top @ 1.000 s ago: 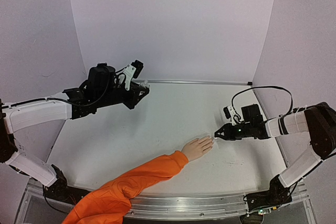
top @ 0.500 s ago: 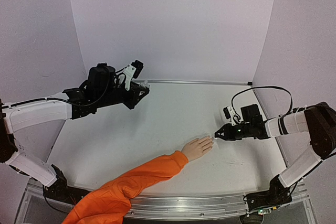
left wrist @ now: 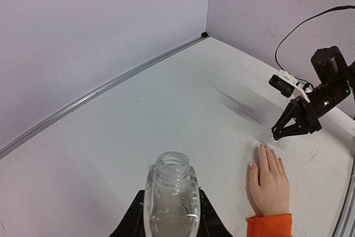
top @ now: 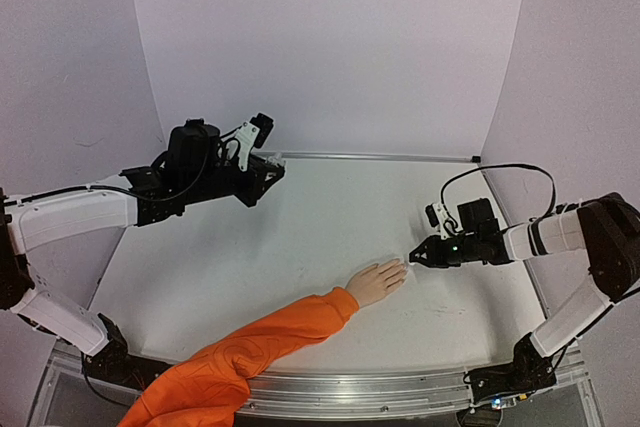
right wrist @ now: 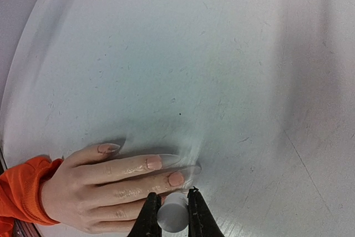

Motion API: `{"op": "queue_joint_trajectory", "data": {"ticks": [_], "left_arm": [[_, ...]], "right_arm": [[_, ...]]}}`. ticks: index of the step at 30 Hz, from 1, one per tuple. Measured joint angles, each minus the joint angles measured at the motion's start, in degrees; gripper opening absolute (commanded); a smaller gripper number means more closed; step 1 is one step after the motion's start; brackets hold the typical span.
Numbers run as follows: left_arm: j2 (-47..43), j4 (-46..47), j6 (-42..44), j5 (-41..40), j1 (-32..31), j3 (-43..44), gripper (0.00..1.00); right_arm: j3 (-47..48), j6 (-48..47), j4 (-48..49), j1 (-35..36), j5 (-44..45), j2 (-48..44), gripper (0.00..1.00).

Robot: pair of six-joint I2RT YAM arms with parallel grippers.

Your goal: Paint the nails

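Orange-sleeved, the pale mannequin hand (top: 377, 281) lay flat at the lower centre of the tabletop (top: 300, 227), its skin-coloured nails (right wrist: 154, 162) pointing right. Close by the fingertips, the right fingers (top: 414, 257) were pinched on a small white cap (right wrist: 171, 215). Upper left, the left fingers (top: 264, 173) clamped a clear bottle (left wrist: 172, 192) — uncapped, upright.

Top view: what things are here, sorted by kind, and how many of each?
Robot hands: 2, the left hand and the right hand
Mannequin hand with orange sleeve: 1
Clear bottle, held by the left hand: 1
Small white cap, held by the right hand: 1
Total: 5
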Motion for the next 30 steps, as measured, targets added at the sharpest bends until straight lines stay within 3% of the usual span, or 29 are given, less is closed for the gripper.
{"op": "queue_joint_trajectory", "data": {"ticks": [30], "left_arm": [[0.5,0.0,0.0,0.0,0.0,0.8,0.0]], "right_arm": [[0.2,1.3,-0.3,0.0,3.8,-1.5,0.0]]}}
